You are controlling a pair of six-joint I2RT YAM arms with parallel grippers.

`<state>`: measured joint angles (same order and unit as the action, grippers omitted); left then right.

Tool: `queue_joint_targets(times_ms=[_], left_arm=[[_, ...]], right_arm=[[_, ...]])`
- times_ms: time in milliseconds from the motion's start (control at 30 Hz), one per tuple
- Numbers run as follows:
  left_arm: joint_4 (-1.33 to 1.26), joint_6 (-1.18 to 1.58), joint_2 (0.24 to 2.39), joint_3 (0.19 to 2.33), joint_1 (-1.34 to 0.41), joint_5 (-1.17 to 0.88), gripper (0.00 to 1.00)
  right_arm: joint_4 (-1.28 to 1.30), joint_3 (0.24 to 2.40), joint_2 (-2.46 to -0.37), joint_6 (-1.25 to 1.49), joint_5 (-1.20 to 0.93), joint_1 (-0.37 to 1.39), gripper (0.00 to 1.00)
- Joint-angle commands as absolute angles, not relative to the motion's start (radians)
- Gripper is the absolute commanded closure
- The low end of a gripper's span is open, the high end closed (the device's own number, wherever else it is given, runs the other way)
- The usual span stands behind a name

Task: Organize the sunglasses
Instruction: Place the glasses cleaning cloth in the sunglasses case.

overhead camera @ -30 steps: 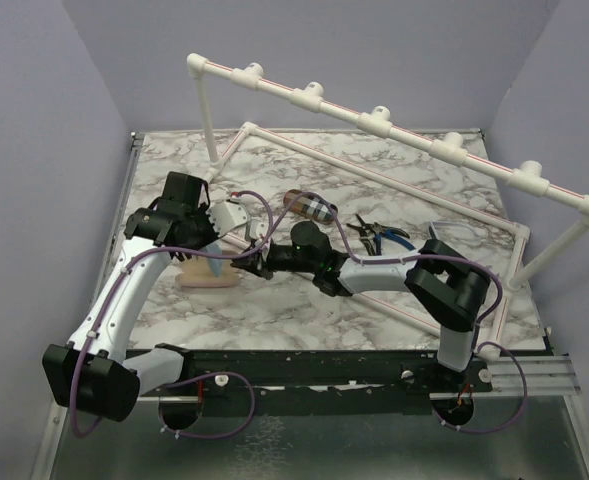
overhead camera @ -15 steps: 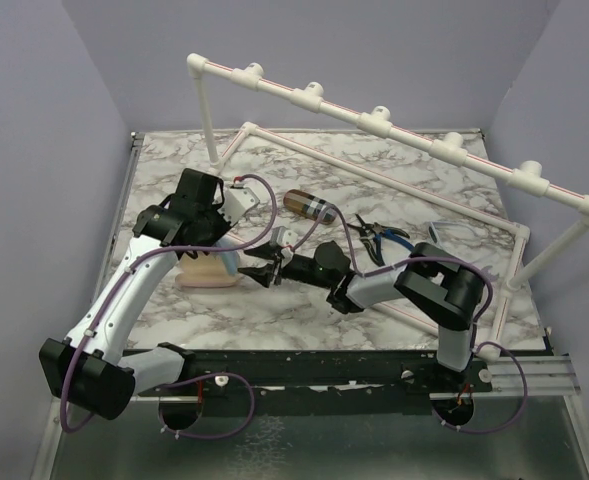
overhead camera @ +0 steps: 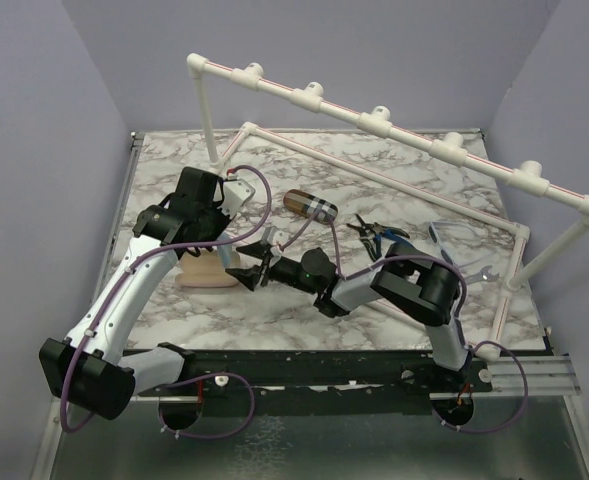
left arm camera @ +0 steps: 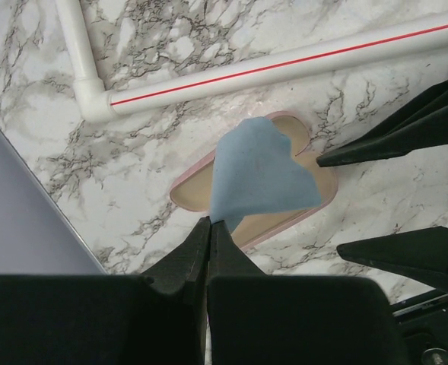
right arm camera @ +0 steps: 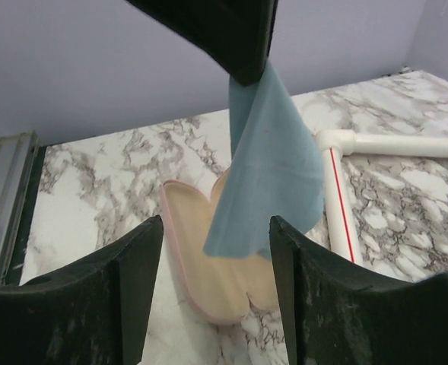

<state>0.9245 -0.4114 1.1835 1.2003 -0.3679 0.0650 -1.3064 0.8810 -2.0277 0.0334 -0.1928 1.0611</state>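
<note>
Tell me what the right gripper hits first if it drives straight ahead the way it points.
Most likely the blue cloth hanging from the shut left gripper, just ahead of the open right gripper; the open pink case lies beyond, though depth is unclear.

left tool (left arm camera: 211, 223) clamped, right tool (right arm camera: 214, 226) apparently spread.

A matt blue cloth (left arm camera: 262, 171) above the smooth, tan-lined pink case (left arm camera: 197, 190), a glossy white plastic pipe (left arm camera: 284, 67) just beyond it on the marble-patterned tabletop (left arm camera: 170, 46).
</note>
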Motion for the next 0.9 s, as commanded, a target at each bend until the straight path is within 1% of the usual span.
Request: queue_joint_targets(times_ms=[0,267,533,700,833,867], left_arm=[[0.911,-0.393,1.169,1.224,-0.368,0.096,1.00],[0.910,-0.367,1.170,1.240,-0.368,0.057,1.00],[0.910,-0.377,1.168,1.236,-0.368,0.066,1.00],[0.911,-0.380,1.168,1.239,-0.368,0.056,1.00],[0.913,-0.382,1.166,1.239,-0.368,0.047,1.00],[0.914,-0.382,1.165,1.239,-0.368,0.045,1.00]], right_arm=[[-1.308,0.939,-2.093,0.070,-0.133,1.070,0.37],[-1.303,1.013,-2.171,0.090,-0.029,1.105,0.39],[-1.263,1.064,-2.200,0.065,0.037,1.112,0.41],[-1.253,1.068,-2.212,0.078,0.080,1.112,0.48],[-1.232,1.085,-2.221,0.070,0.094,1.112,0.59],[-1.230,1.090,-2.224,0.065,0.095,1.112,0.60]])
